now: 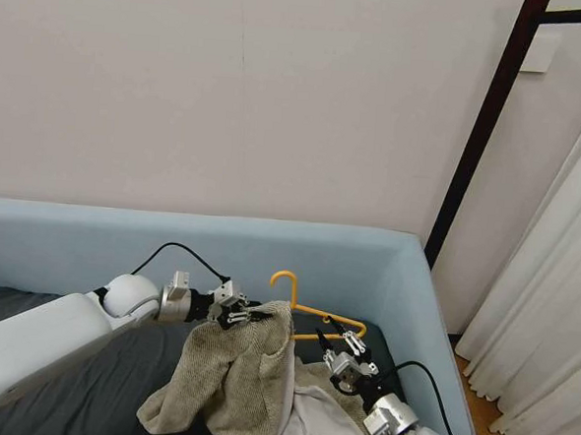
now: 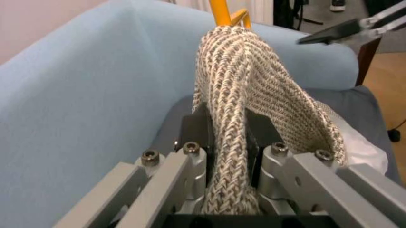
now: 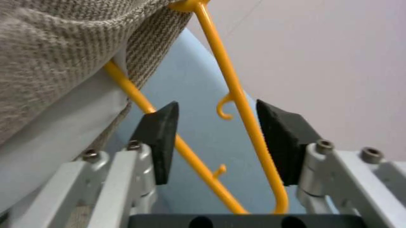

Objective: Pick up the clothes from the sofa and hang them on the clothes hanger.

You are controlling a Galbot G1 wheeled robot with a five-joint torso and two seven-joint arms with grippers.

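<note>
The left gripper (image 1: 233,314), left of centre in the head view, was clamped tight on a bunched edge of the knit garment (image 1: 237,372). Its wrist view showed the fold pinched between both fingers (image 2: 195,142), with the fabric (image 2: 254,95) arching away toward the hook at the top of that frame. The rest of the knit hung down over the sofa (image 1: 72,244), partly covering a white garment (image 1: 307,426) at the lower edge. The orange hanger (image 1: 329,316) was held in the air just right of that grip. Its hook stood upright at frame centre and its long axis ran from there down to the right, ending in the right gripper (image 1: 342,341). In the right wrist view the right gripper (image 3: 219,137) straddled the hanger's (image 3: 235,95) narrow end, each pad beside one of the two rods, and it was half open and still opening. The knit already met the hanger at its neck, upper left in that view. The bare arm pointed away from the left gripper, so any further draping would probably have to go along that axis, toward lower right.
</note>
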